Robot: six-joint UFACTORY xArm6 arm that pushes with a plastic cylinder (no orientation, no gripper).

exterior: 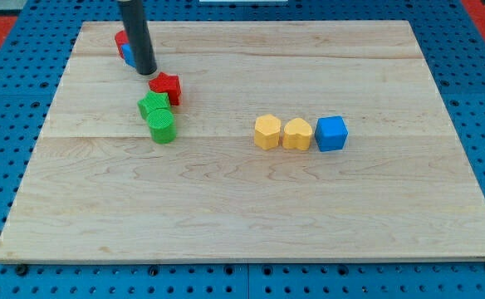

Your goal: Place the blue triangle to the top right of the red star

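Note:
The red star (166, 87) lies in the upper left part of the wooden board (251, 208). My tip (146, 72) rests just up and left of it, close to it. A blue block (127, 56), likely the blue triangle, sits right behind the rod on its left side, mostly hidden. It lies up and left of the red star. I cannot tell if the tip touches the blue block.
A red block (121, 38) peeks out behind the rod, above the blue one. A green star (153, 105) and a green cylinder (163, 126) sit just below the red star. A yellow hexagon (266, 131), a yellow heart (297, 133) and a blue cube (331, 133) form a row right of centre.

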